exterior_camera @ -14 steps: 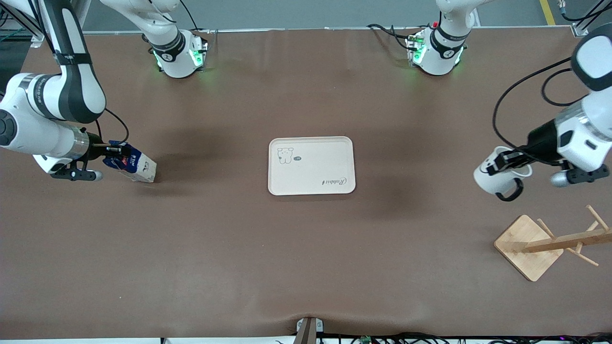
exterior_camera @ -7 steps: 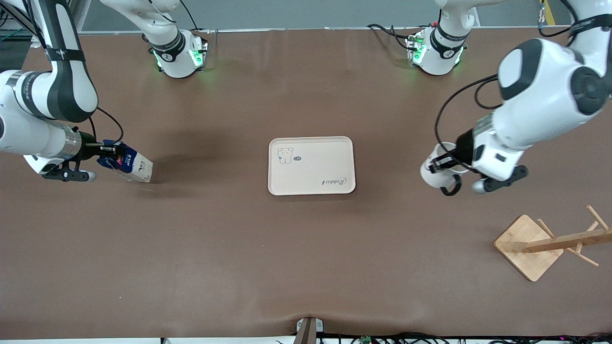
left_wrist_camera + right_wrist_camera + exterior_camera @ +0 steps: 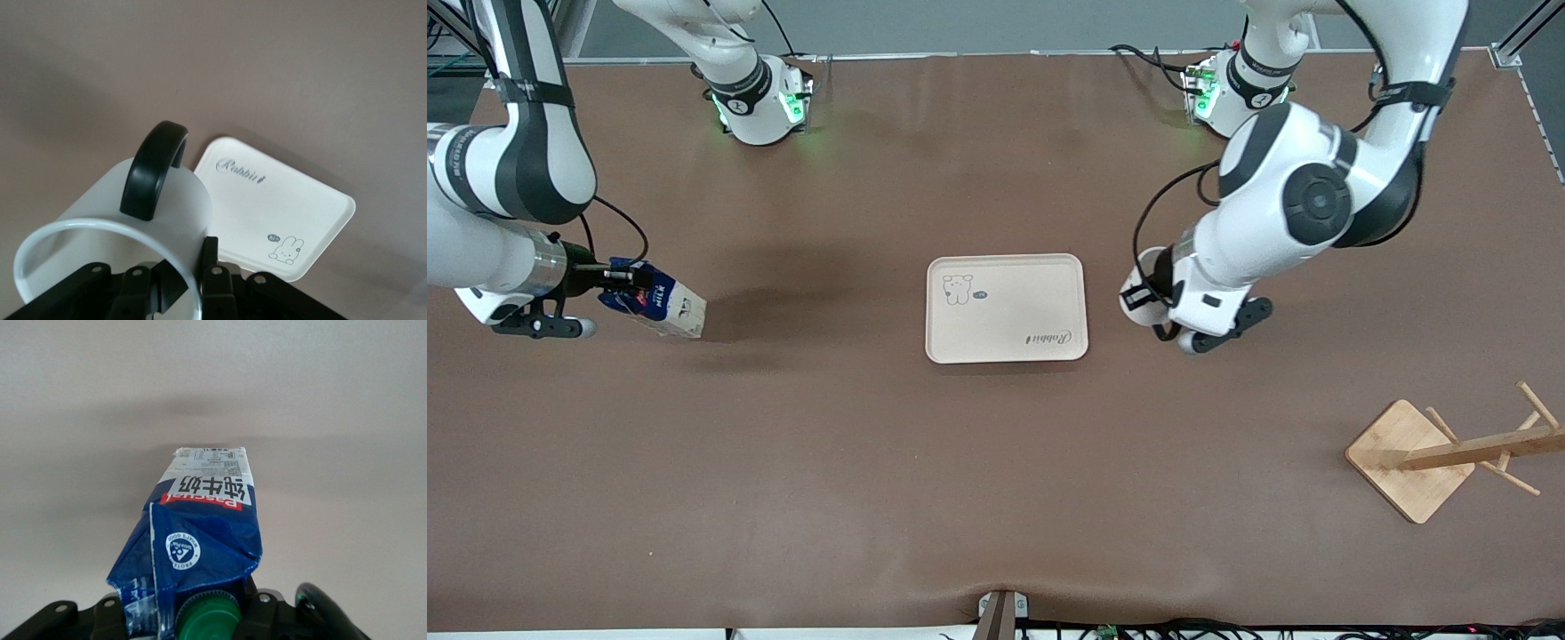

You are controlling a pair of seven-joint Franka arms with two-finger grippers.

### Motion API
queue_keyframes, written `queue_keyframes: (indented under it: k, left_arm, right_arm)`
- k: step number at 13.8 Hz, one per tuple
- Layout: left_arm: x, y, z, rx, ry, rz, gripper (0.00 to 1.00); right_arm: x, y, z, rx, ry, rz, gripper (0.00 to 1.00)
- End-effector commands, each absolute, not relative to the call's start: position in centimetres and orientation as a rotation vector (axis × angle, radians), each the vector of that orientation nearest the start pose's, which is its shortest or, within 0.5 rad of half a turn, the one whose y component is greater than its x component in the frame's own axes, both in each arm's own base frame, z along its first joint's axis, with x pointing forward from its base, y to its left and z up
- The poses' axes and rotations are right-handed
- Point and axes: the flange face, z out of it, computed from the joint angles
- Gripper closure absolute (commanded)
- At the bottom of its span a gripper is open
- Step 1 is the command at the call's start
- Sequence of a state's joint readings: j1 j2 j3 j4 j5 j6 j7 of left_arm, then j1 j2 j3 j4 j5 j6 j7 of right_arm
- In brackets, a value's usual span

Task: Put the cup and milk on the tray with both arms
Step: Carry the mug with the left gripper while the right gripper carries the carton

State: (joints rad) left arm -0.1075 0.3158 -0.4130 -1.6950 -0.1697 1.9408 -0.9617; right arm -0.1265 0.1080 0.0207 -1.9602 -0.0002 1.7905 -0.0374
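The cream tray (image 3: 1005, 308) lies flat at the table's middle; it also shows in the left wrist view (image 3: 280, 207). My left gripper (image 3: 1138, 298) is shut on the rim of the white cup (image 3: 1149, 265), just beside the tray's edge toward the left arm's end. In the left wrist view one finger is inside the cup (image 3: 133, 220) and one outside, with the black handle (image 3: 155, 170) turned toward the top of the picture. My right gripper (image 3: 618, 280) is shut on the top of the milk (image 3: 660, 307) and holds it with its bottom tilted toward the middle of the table. The green cap (image 3: 207, 620) sits between the fingers.
A wooden rack with a square base (image 3: 1409, 458) and pegs stands toward the left arm's end, nearer to the front camera than the tray. The brown tabletop between the milk and the tray is bare.
My left arm has swung the cup from the left arm's end of the table to just beside the tray. My right gripper with the milk has drifted slightly away from the tray.
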Motion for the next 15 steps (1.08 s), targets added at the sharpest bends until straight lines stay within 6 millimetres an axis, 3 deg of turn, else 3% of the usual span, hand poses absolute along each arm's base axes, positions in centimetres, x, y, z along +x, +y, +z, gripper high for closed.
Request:
queue_keyframes:
  k: [1,3,9,11,15]
  left_arm:
    - [55.5,-33.5,40.4,-3.130,-0.901,0.411,1.00]
    - [54.4,-36.0,38.3,-3.112,-0.905,0.451,1.00]
    - [52.9,-40.4,32.5,-3.074,-1.017,0.467,1.00]
    - [52.4,-41.7,30.3,-3.055,-1.069,0.476,1.00]
    - [51.3,-43.3,26.3,-2.990,-1.126,0.395,1.00]
  right_arm:
    - [55.3,-5.2,44.6,-3.073,0.110,0.459,1.00]
    - [55.4,-5.0,47.5,-3.040,0.118,0.475,1.00]
    - [55.4,-3.7,51.6,-2.968,0.155,0.492,1.00]
    - [55.7,-0.3,51.7,-2.988,0.189,0.495,1.00]
    - [55.9,4.2,51.4,-2.973,0.111,0.498,1.00]
